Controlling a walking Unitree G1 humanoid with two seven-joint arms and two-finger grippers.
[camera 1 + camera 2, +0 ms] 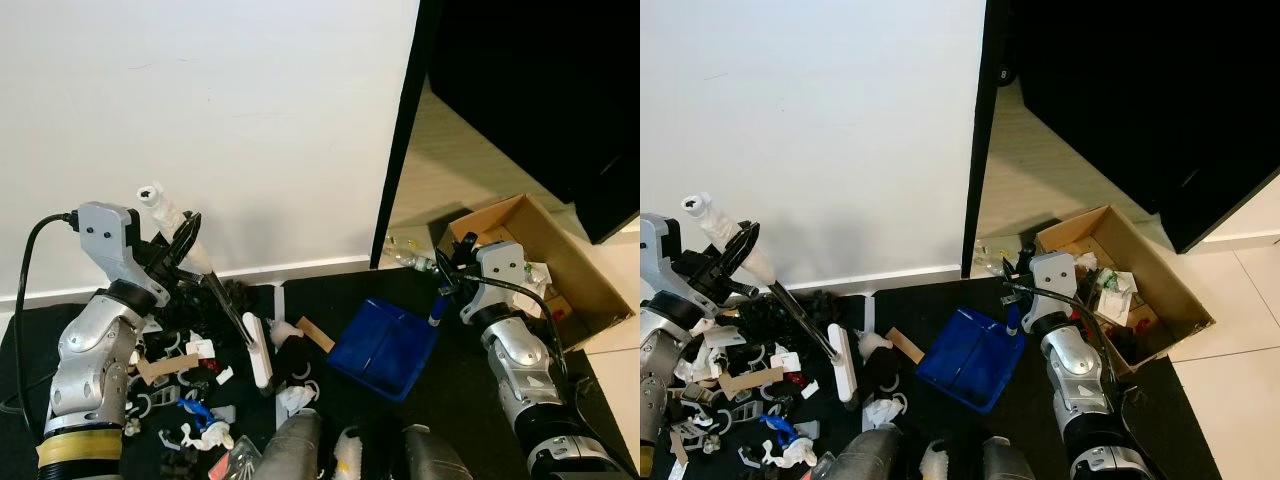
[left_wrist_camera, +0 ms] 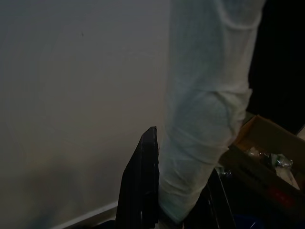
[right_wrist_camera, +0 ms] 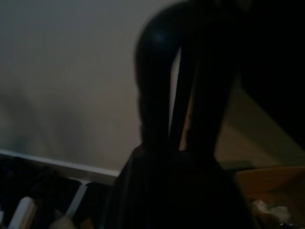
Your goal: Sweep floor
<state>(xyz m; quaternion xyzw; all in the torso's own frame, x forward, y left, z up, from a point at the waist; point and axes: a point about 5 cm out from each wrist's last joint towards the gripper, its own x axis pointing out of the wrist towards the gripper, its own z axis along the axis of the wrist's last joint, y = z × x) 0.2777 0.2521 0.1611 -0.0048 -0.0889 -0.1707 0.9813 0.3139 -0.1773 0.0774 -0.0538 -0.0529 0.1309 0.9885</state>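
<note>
The sweeping looks barely under way. On the dark mat [image 1: 330, 300], a thick scatter of litter [image 1: 195, 395], white scraps, bits of cardboard and a blue piece, lies on the left, near the robot, well apart from the blue dustpan [image 1: 385, 348], whose tray looks empty as far as can be seen. The left gripper [image 1: 183, 248] is closed around the cloth-wrapped top of a broom's long handle [image 1: 172, 222]; the dark shaft slants down to the right, and its white head [image 1: 260, 350] rests at the right edge of the pile, between litter and dustpan. The right gripper [image 1: 441, 268] holds the dustpan's upright handle [image 1: 437, 308] at the pan's right side, fingers closed on it. A cardboard box [image 1: 560, 262] with rubbish inside stands at the far right, just beyond the mat. What remains, by my judgement, is nearly everything: pushing the pile rightward into the pan, then tipping it into the box.
</note>
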